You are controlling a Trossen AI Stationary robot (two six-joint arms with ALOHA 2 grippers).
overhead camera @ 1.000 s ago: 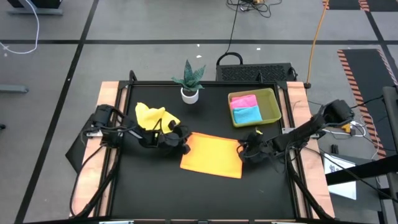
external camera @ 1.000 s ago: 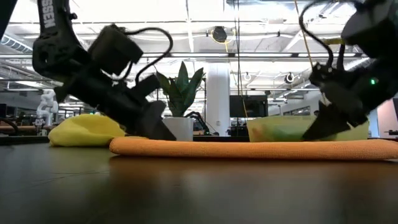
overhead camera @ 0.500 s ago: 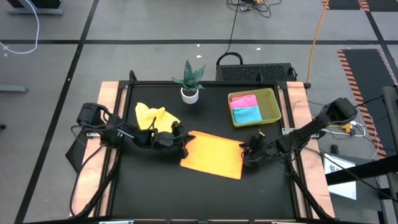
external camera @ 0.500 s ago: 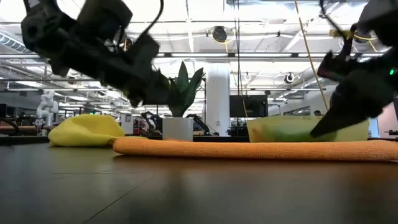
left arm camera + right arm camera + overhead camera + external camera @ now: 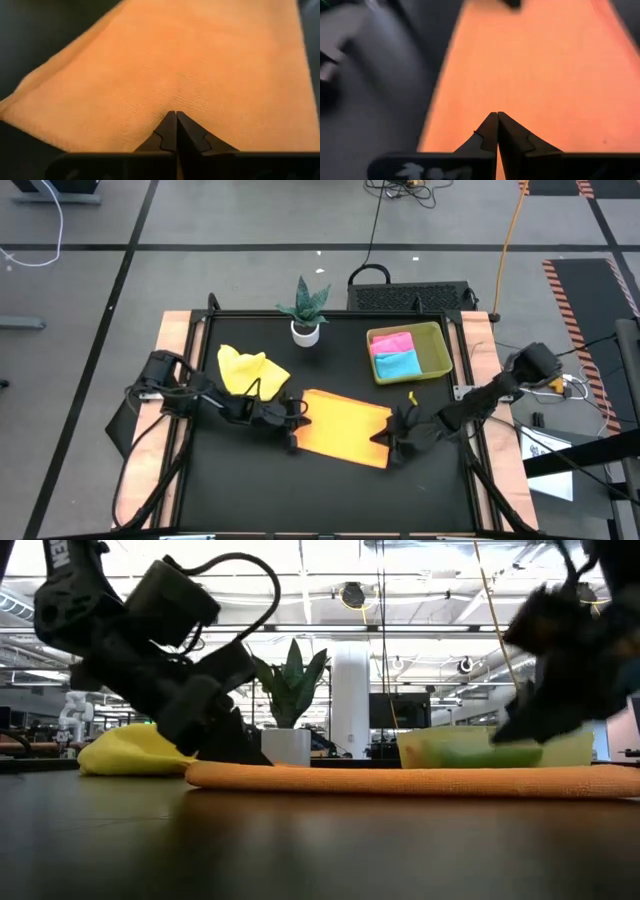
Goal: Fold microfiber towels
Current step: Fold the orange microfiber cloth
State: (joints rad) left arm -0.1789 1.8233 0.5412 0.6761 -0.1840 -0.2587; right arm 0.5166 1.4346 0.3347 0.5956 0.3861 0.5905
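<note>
Orange towel (image 5: 340,428) lay flat beside the tray (image 5: 437,360); left gripper (image 5: 293,423) and right gripper (image 5: 386,442) were over it near its opposite edges, fingers pressed together.

The orange towel (image 5: 165,65) is soft matt cloth with a fine ribbed weave. The bench (image 5: 240,490) has a smooth black top with a faint sheen, edged in pale wood. The yellow-green tray (image 5: 436,356) looks like smooth plastic; both fingers (image 5: 192,137) look matt black.

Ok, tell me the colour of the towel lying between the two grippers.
Orange towel, plain; clearest in the high view.
</note>
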